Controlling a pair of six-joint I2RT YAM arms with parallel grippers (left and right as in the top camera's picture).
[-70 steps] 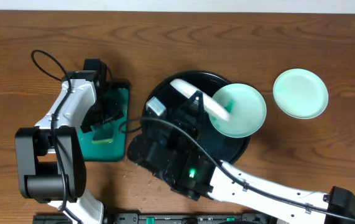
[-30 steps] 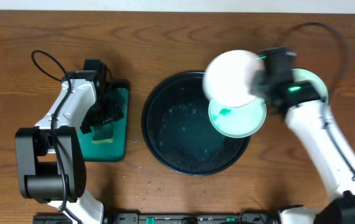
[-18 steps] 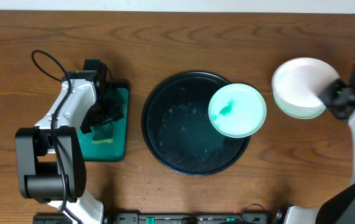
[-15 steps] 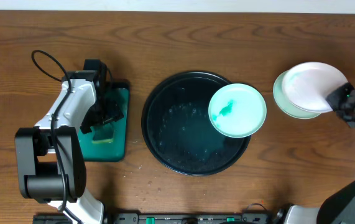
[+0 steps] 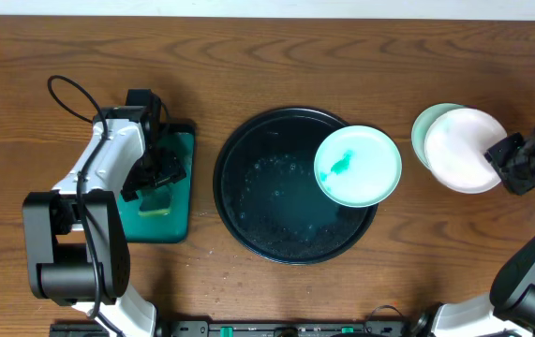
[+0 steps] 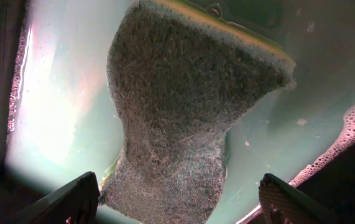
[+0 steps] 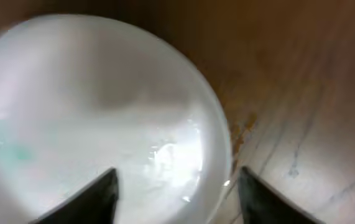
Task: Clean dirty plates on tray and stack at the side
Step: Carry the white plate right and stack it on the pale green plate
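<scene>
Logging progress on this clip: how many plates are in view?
3: a smeared mint plate on the black tray's right edge; a white plate over the other mint plate, far right.

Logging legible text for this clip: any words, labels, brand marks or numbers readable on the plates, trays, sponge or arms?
None can be read in any view.
The white plate, smeared mint plate, black tray, green tray and sponge show no print.
Green marks on the strip at the overhead view's bottom edge: too small to read.
</scene>
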